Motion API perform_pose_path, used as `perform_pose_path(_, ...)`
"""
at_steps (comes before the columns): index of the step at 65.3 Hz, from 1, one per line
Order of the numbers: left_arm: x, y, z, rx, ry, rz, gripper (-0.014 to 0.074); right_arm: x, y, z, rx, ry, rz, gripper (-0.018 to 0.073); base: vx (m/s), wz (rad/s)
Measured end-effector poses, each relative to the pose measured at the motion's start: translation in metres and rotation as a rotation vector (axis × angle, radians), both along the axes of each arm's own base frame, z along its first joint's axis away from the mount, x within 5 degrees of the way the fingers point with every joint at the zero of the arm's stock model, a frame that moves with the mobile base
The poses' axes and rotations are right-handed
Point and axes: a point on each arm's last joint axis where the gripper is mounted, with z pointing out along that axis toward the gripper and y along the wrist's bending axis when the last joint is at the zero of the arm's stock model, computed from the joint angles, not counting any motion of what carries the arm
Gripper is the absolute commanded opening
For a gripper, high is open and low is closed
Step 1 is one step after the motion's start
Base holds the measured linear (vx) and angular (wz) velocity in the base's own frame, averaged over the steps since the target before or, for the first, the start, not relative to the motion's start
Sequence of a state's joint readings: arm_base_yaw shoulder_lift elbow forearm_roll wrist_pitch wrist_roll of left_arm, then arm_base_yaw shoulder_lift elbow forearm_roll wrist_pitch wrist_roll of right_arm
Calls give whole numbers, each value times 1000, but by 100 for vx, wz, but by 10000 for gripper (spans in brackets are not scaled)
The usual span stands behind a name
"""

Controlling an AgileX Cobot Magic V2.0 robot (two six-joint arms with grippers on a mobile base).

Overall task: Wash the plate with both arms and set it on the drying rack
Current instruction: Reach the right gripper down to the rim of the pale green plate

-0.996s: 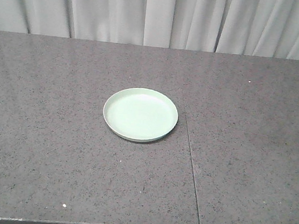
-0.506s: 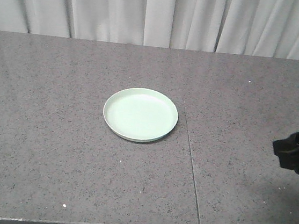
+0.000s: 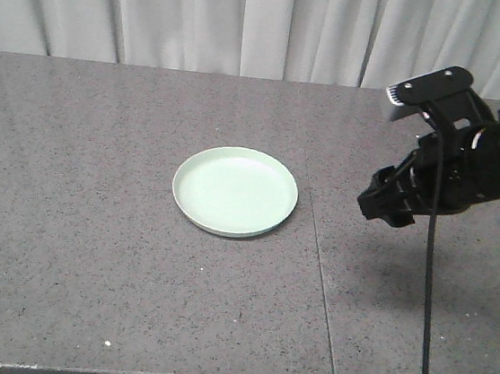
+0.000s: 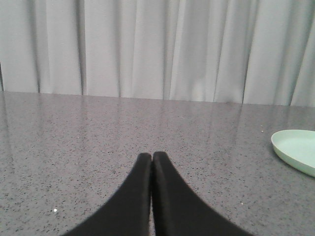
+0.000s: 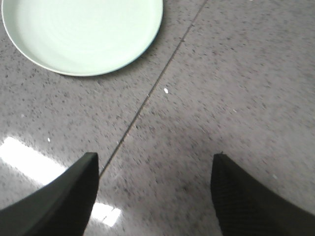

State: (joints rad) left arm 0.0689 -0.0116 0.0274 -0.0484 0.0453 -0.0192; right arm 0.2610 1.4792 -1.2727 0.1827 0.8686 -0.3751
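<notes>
Front view: the plate (image 3: pixel 235 192) lies flat, right way up, on the tabletop (image 3: pixel 87 268), just left of the seam (image 3: pixel 322 285) between two slabs. My right arm (image 3: pixel 483 164) reaches in from the right of the plate, above the surface. My right gripper (image 3: pixel 385 205) points toward the plate from across the seam and is not touching it. A black camera box (image 3: pixel 394 93) sits on top of the arm. A black cable (image 3: pixel 425 315) hangs from the arm past the tabletop's front edge. I cannot read the jaws' state from this view.

Right wrist view: the jaws are spread wide with nothing between them. Below them are only bare stone and the seam. The plate's rim is at upper left, apart from both tips. A bright glare patch sits on the stone below the plate.

Left wrist view: this is the only view showing my left gripper (image 4: pixel 151 156). Its jaws are pressed together tip to tip, holding nothing, well above the tabletop. The plate's edge shows at far right, well apart from the tips.

Surface: grey speckled stone, polished and faintly reflective. Beyond the plate, a pale pleated curtain (image 3: pixel 206 19) runs along the tabletop's back edge.
</notes>
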Motion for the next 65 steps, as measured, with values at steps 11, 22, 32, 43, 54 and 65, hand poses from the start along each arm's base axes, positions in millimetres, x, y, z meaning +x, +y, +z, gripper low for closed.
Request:
perform_pose_path(11, 0, 0, 0, 0, 0, 0, -6, 33, 15, -12, 54, 70, -12, 478, 0, 0)
perform_pose_path(22, 0, 0, 0, 0, 0, 0, -6, 64, 25, -27, 80, 131, -48, 466, 0, 0)
perform_pose_path(32, 0, 0, 0, 0, 0, 0, -6, 88, 33, -38, 92, 174, -72, 463, 0, 0)
perform_pose_path(43, 0, 0, 0, 0, 0, 0, -6, 109, 42, -52, 128, 217, -79, 463, 0, 0)
perform_pose_path(54, 0, 0, 0, 0, 0, 0, -6, 126, 50, -68, 161, 247, -84, 463, 0, 0)
perform_pose_path(65, 0, 0, 0, 0, 0, 0, -6, 137, 54, -89, 177, 276, -95, 463, 0, 0)
